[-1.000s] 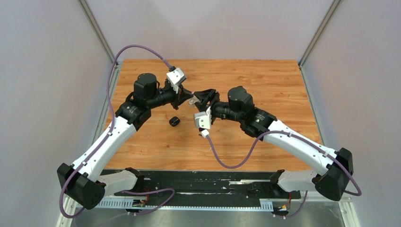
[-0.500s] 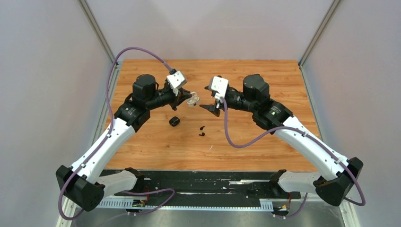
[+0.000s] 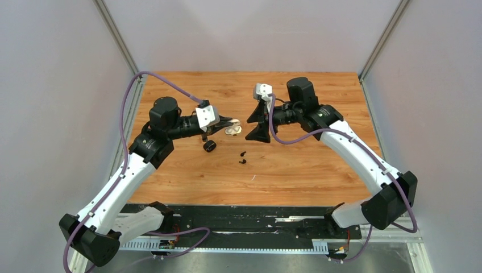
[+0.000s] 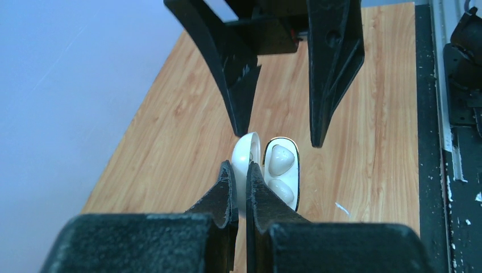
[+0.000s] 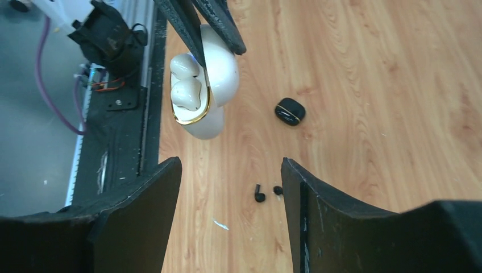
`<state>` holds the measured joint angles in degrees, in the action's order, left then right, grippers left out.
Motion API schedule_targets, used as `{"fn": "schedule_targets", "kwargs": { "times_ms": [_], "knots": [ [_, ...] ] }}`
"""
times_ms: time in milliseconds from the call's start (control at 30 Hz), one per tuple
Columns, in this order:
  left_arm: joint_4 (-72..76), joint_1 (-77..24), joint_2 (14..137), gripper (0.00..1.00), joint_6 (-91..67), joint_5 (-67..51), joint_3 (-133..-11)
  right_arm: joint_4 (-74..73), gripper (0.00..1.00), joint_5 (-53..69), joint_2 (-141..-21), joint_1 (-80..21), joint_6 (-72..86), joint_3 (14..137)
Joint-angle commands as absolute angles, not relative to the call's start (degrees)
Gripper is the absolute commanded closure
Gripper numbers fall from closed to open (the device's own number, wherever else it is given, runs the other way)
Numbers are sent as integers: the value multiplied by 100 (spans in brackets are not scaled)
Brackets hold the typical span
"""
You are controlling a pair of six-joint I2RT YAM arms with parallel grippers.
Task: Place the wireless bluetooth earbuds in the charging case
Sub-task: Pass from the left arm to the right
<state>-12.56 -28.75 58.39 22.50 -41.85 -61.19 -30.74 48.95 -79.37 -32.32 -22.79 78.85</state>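
While empty, right fingers (image 5: 335, 222) wide apart

Wood-grain table (image 3: 318, 170) spread out below me, pale grey walls (image 3: 57, 85) on three sides of me, slanted metal posts (image 3: 117, 37) at my far corners, black mounting strip (image 3: 227, 215) along my near edge, tiny white fleck (image 3: 254, 177) on the boards.
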Motion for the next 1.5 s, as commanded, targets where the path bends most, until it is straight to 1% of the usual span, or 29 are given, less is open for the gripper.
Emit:
{"fn": "schedule_targets", "kwargs": {
  "times_ms": [0,133,367,700,933,1267,1333,1467],
  "knots": [
    [-777,-2874,5798,100,2308,-4495,-6246,-2975,35,5937,-8132,-3243,-2174,8201],
    [-455,-2874,5731,100,2242,-4218,-6144,-2663,35,6138,-8272,-3243,-1943,8258],
    [-223,-2874,5796,100,2010,-4112,-6087,-2144,38,6336,-8449,-3243,-1182,8330],
    [205,-2870,6054,100,1031,-3959,-6087,-1624,41,6293,-8523,-3243,-454,8368],
    [204,-2874,6061,100,932,-3852,-6108,-1577,53,6239,-8556,-3244,-299,8285],
    [141,-2874,6047,100,978,-3871,-6096,-1434,64,6183,-8613,-3146,135,8251],
    [141,-2874,6045,100,982,-3869,-6093,-1371,68,6265,-8642,-3090,263,8231],
    [86,-2874,6046,100,1114,-3840,-6088,-1323,81,6343,-8666,-3043,276,8175]
  ]
}}
